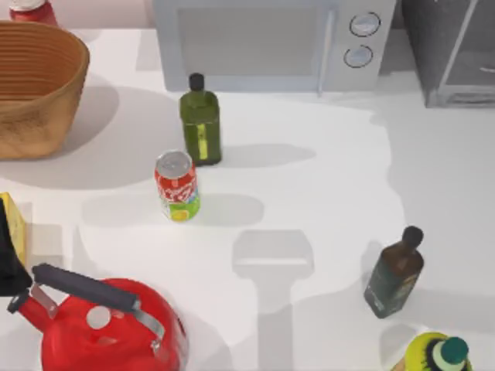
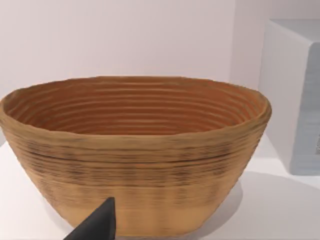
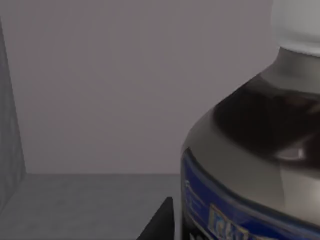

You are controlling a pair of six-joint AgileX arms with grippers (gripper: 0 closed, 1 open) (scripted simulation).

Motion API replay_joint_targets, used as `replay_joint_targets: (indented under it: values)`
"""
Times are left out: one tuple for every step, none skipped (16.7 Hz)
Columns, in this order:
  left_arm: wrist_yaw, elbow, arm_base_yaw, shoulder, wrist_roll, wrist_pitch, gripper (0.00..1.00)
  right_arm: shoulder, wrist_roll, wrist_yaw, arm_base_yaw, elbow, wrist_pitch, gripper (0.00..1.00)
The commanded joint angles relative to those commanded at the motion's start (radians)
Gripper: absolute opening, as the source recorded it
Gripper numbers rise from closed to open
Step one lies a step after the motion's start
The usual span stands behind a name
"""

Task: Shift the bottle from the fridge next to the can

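Observation:
The bottle looms close in the right wrist view: clear plastic, white cap, dark liquid and a blue-edged label, standing on the grey floor inside the fridge. A dark part of my right gripper sits right beside the bottle's label. The fridge is at the table's back right corner. The can, red with a silver top and a green-yellow band, stands upright left of the table's middle. My left gripper hovers low in front of a woven basket.
An olive-green bottle stands just behind the can, in front of the microwave. The basket is back left, a red kettle front left, a dark bottle front right, and a yellow-green object at the front edge.

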Motion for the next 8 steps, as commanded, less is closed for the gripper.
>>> replay_joint_targets:
  values:
    - [0.0,0.0,0.0,0.0,0.0,0.0,1.0,0.0,0.0,0.0,0.0,0.0,0.0,0.1]
    - [0.0,0.0,0.0,0.0,0.0,0.0,1.0,0.0,0.0,0.0,0.0,0.0,0.0,0.02]
    - [0.0,0.0,0.0,0.0,0.0,0.0,1.0,0.0,0.0,0.0,0.0,0.0,0.0,0.0]
    - [0.0,0.0,0.0,0.0,0.0,0.0,1.0,0.0,0.0,0.0,0.0,0.0,0.0,0.0]
    - [0.0,0.0,0.0,0.0,0.0,0.0,1.0,0.0,0.0,0.0,0.0,0.0,0.0,0.0]
    - [0.0,0.0,0.0,0.0,0.0,0.0,1.0,0.0,0.0,0.0,0.0,0.0,0.0,0.0]
    - [0.0,0.0,0.0,0.0,0.0,0.0,1.0,0.0,0.0,0.0,0.0,0.0,0.0,0.0]
    - [0.0,0.0,0.0,0.0,0.0,0.0,1.0,0.0,0.0,0.0,0.0,0.0,0.0,0.0]
